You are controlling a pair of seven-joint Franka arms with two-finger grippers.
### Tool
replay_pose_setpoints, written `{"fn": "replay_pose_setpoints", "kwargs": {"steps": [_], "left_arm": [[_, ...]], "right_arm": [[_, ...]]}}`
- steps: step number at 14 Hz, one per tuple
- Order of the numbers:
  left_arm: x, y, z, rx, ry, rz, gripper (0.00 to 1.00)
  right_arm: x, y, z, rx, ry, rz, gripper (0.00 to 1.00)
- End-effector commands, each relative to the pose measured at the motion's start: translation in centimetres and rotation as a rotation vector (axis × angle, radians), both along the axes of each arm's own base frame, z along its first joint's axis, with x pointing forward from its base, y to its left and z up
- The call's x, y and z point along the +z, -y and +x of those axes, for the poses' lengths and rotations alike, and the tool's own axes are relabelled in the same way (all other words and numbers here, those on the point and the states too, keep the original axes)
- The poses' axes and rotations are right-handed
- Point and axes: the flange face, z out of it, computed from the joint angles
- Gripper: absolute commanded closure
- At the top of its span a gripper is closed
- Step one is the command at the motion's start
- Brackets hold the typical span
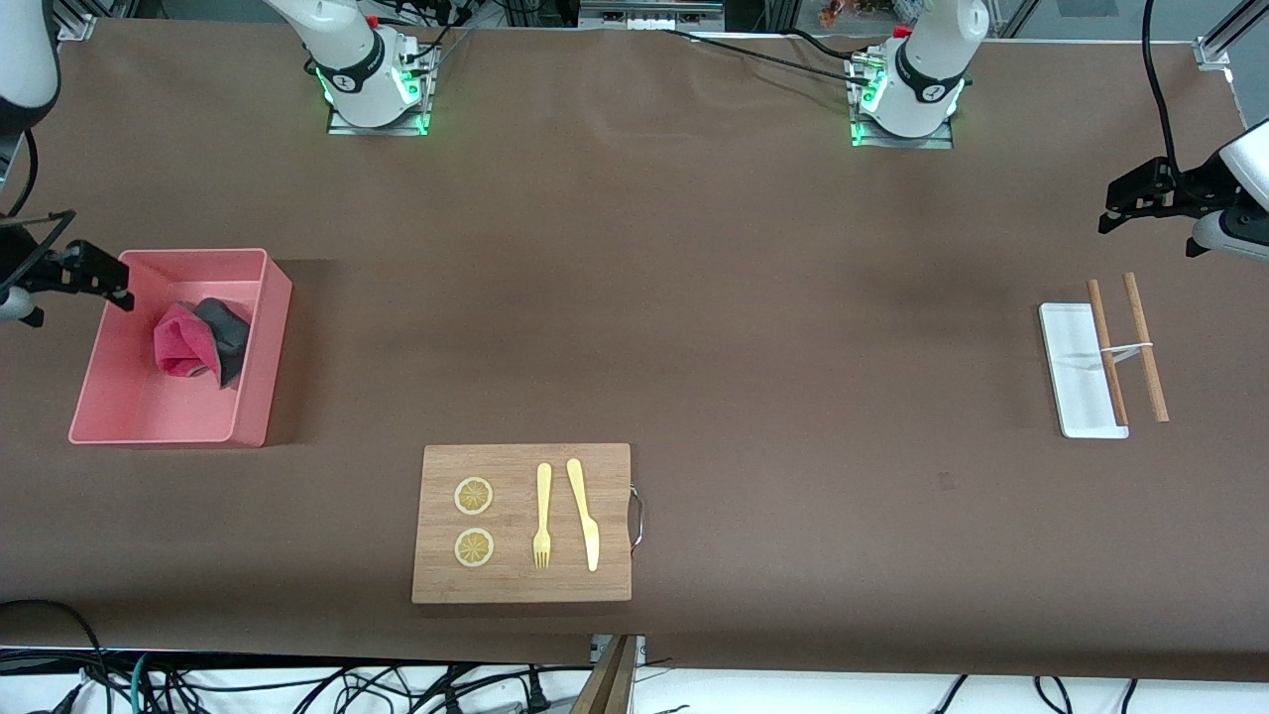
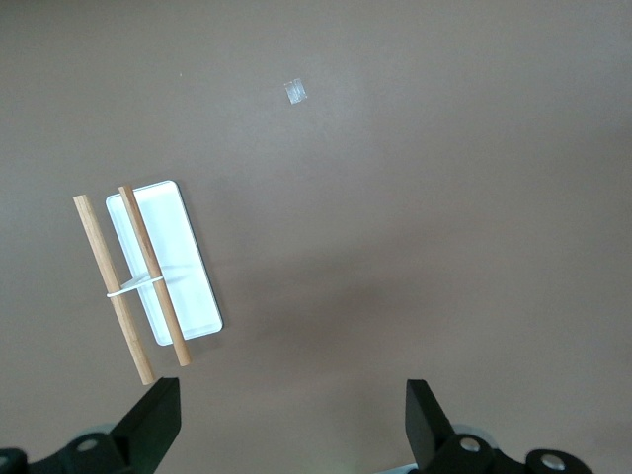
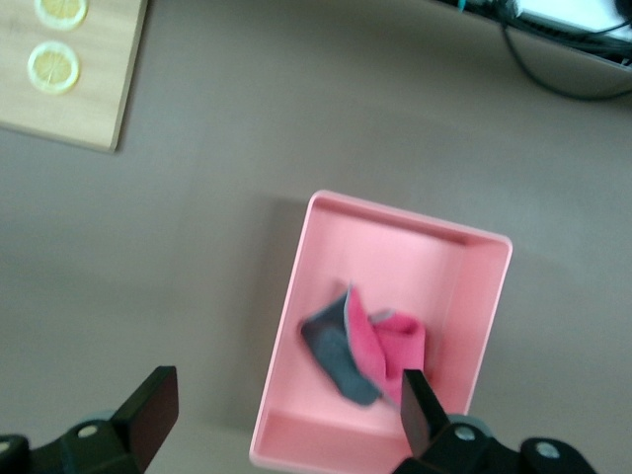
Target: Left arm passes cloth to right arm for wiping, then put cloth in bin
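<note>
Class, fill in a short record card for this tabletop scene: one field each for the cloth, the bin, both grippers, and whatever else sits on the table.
cloth: crumpled, red-magenta and dark grey faces showing, lying in the bin
bin: pink tub at the right arm's end of the table
right gripper: open, empty, over the bin's edge
left gripper: open, empty, over the table near the white tray
white tray: at the left arm's end, two banded wooden sticks lying partly across it
wooden board: nearest the front camera, carrying two lemon slices, a fork and a knife

No text, label or number can be read anywhere; the arm bases' round marks look illegible.
</note>
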Motion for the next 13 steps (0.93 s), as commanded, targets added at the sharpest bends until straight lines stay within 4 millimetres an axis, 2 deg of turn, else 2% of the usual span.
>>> {"fn": "replay_pose_setpoints", "kwargs": {"steps": [1,4,6,8,13], "left_arm": [[0.5,-0.1,0.3,0.003,-0.005,0.018,0.00],[0.5,-0.1,0.3,0.003,-0.005,0.018,0.00],[0.5,-0.1,0.3,0.003,-0.006,0.018,0.00],[0.5,-0.1,0.3,0.001,-0.006,0.017,0.00],[0.5,-0.1,0.3,0.001,-0.006,0.017,0.00]], "right_arm": [[3.4,-1.6,-1.3,-0.089,-0.062,-0.019,0.00],[4.4,-2.5,-3.0,-0.207,-0.144,0.000,0.00],[4.8,-5.5,-3.5,-0.230,-0.176,-0.004,0.00],[4.6,-5.7,-3.6,-0.291,-0.191,-0.008,0.00],[4.3,-5.8,-3.4,-0.299,-0.196,-0.009,0.00]]}}
